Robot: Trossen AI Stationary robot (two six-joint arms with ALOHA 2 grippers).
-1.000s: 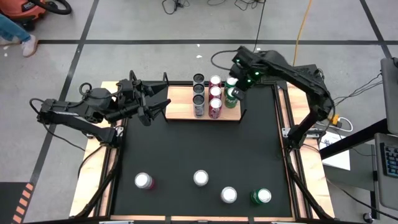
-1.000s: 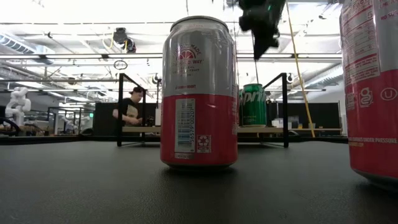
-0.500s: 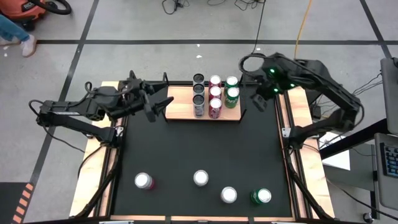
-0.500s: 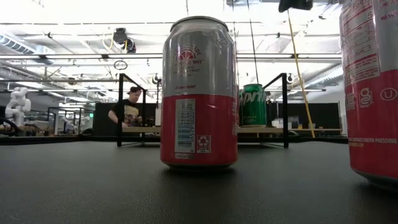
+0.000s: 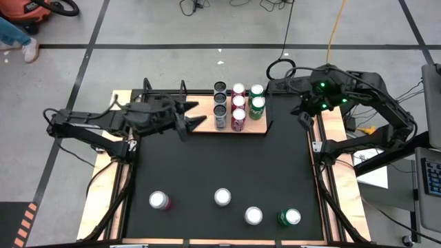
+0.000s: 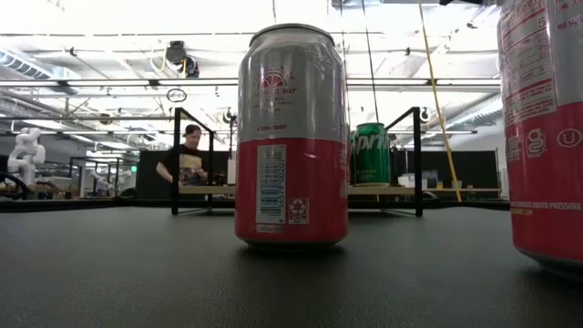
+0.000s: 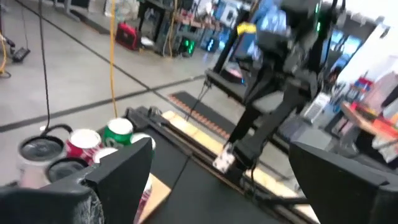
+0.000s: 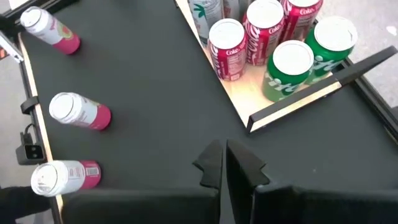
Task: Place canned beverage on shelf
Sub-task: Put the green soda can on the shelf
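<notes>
high view: right end effector (image 5: pixel 304 121) closed, withdrawn from shelf (image 5: pixel 204 118); left end effector (image 5: pixel 191 115) open, nearer.

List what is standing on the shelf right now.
The shelf carries eight upright cans in three columns: three dark-topped, three red and two green. Its left edge lies partly under the open left hand, but the left part is bare.

Robotics lab, taped concrete floor (image 5: pixel 172 27), loose cables (image 5: pixel 200 5), exposed ceiling ducts (image 6: pixel 109 55), equipment racks (image 7: pixel 186 25)
</notes>
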